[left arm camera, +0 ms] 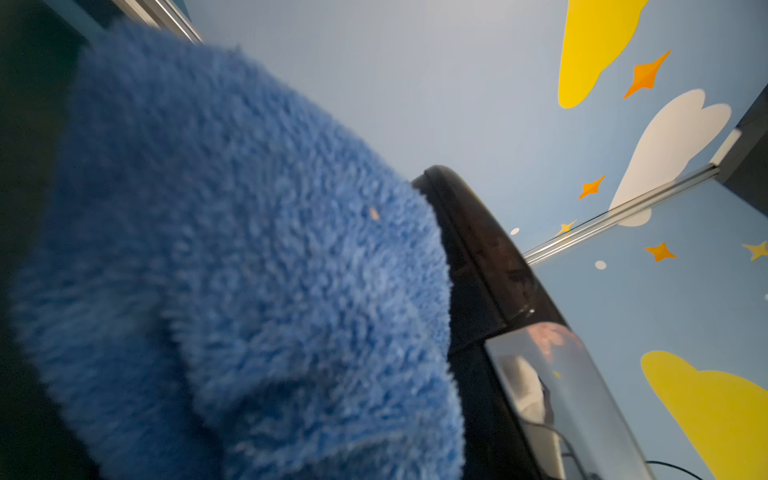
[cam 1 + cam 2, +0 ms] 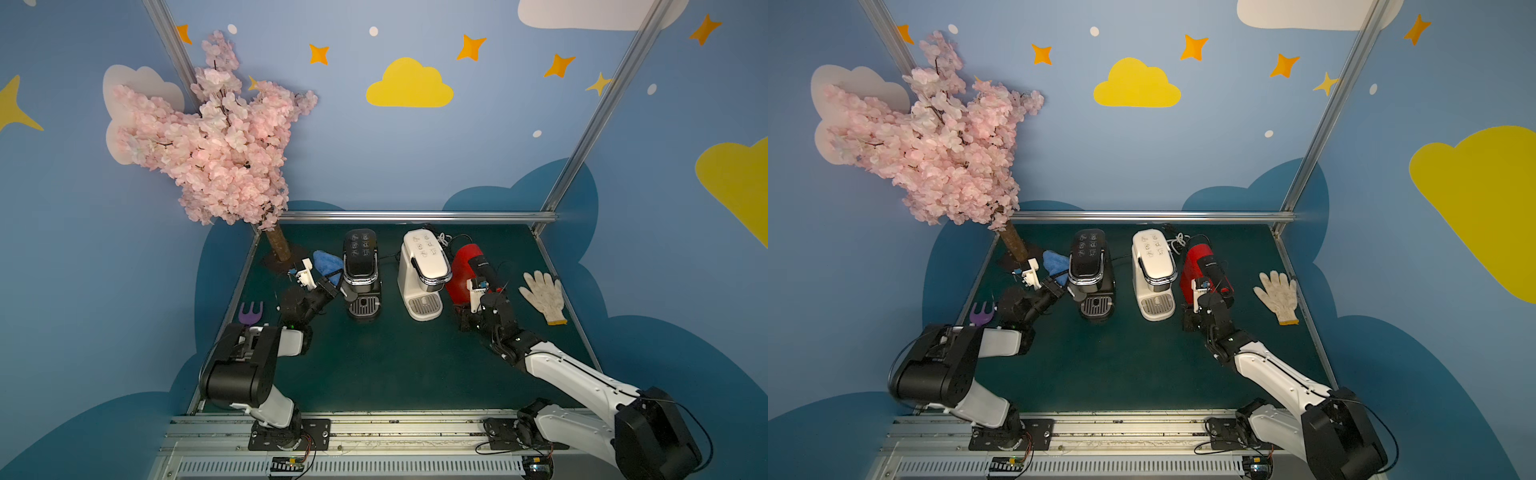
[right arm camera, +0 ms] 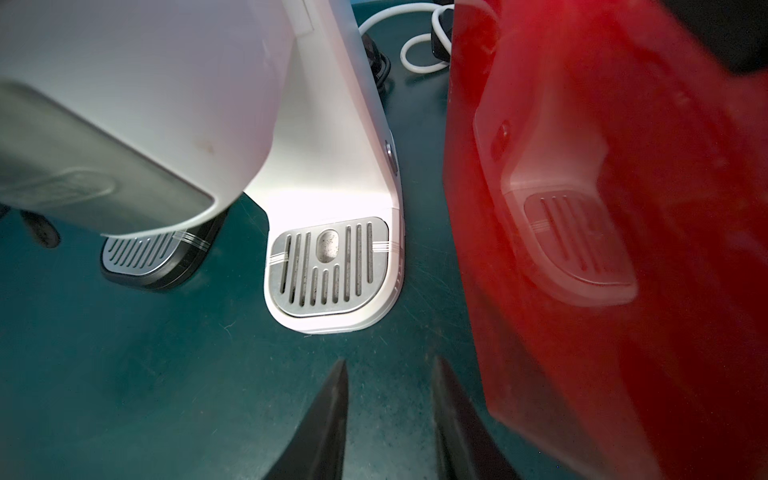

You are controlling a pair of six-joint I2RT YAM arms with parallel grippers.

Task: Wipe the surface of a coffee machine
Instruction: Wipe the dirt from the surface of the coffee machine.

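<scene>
Left gripper (image 2: 332,286), well left of the coffee machine (image 2: 424,266), is clamped on a blue cloth (image 2: 326,261) and holds it up off the green surface (image 2: 395,365). In the left wrist view the cloth fills most of the frame, its edge lying over a black machine (image 2: 360,266); whether the two touch cannot be told. That black machine stands upright just left of the coffee machine, a strip of bare surface between them. The coffee machine stands upright toward the back of the surface: cream-white, with six dark icons on its rounded top, a chrome band below and a silver drip grille (image 3: 328,266) at its base. A white cord (image 3: 437,25) lies coiled behind it. Right gripper (image 3: 388,372) hangs low just in front and to the right of the coffee machine's base, its jaws a narrow gap apart with nothing between them. A red-and-black machine (image 2: 461,270) stands just right of the coffee machine, apart from it. Farther right of the coffee machine a white work glove (image 2: 544,295) lies flat, fingers pointing away from the robot.
</scene>
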